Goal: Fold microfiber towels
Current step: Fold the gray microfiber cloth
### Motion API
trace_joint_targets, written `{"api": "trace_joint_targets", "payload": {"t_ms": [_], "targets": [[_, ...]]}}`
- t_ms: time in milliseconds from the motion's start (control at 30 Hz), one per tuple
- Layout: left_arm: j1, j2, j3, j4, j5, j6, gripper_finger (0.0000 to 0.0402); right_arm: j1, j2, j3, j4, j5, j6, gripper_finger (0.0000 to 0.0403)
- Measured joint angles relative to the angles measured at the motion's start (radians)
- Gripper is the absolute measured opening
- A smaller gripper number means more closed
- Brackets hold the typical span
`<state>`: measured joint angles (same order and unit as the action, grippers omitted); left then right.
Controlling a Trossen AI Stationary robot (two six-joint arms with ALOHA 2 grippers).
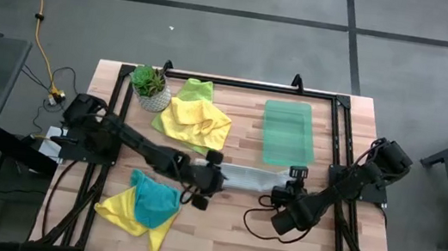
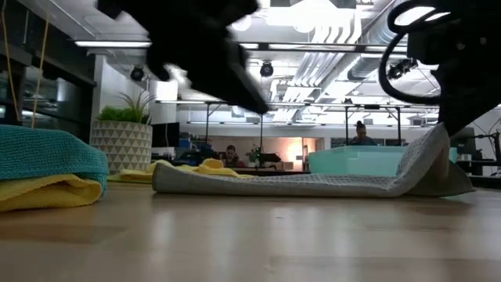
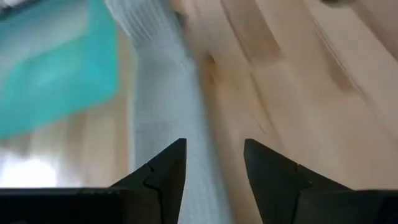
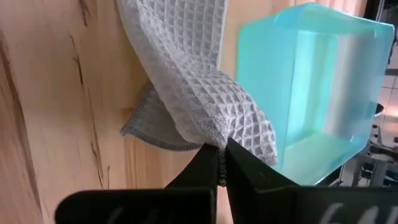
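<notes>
- Two dark arms reach over the wooden table toward its middle, one from each side.
- Farthest left, near the front edge, a teal towel lies crumpled on top of a yellow towel.
- Toward the back left, a small potted plant stands just beside a second yellow towel, which overlaps a lime green towel behind it.
- Left claw sits at the left end of the grey towel; its fingers stand apart with nothing between them, the grey cloth and bare wood lying beneath.
- The grey towel stretches as a long narrow band across the table's centre between both claws, mostly flat, and in the low view its right end curls up off the wood.
- Right claw is clamped together on that raised right end; the wrist view shows waffle-textured cloth bunched and pinched at the fingertips.
- Behind the right claw, toward the back right, a translucent green tray rests on the table, near the grey towel.
</notes>
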<state>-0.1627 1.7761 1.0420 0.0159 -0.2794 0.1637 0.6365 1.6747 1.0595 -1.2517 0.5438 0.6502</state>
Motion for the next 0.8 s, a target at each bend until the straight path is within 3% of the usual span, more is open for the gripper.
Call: {"api": "trace_joint_targets", "payload": {"t_ms": [100,267,500,800], "targets": [[0.043,0.062,0.028,0.09,0.027,0.044,0.0142,0.0,0.0,0.0,0.006,0.0,-0.005,0.0],[0.087,0.167,0.066,0.088,0.047,0.04,0.0113,0.0,-0.001,0.0,0.002,-0.002,-0.005,0.0],[0.1,0.243,0.072,-0.011,0.033,-0.024,0.0011,0.006,-0.001,0.0,0.026,-0.013,-0.05,0.0],[0.081,0.207,0.074,-0.222,0.012,-0.072,0.0003,0.006,-0.001,0.0,0.107,-0.041,-0.135,0.0]]}}
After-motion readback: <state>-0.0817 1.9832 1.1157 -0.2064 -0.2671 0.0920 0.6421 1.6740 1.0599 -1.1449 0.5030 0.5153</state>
